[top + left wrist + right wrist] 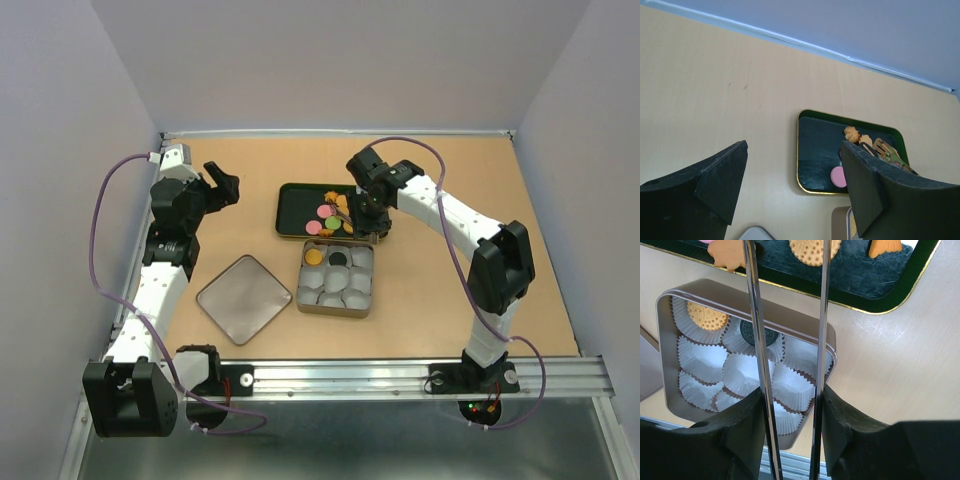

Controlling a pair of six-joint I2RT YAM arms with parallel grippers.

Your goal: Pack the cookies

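Cookies (328,216) lie mostly loose in the dark green tray (292,200) at the middle of the counter (420,300). Two sit in white paper cups (745,374) in the far row of the square tin (335,314) just in front of the tray: one orange (707,316), one black (752,332). The tin's lid (243,298) rests flat to its left. The right claw (368,214) grips metal tongs (757,315), whose blades reach over the tin toward the tray. The left claw (795,182) hangs wide open, empty, left of the tray.
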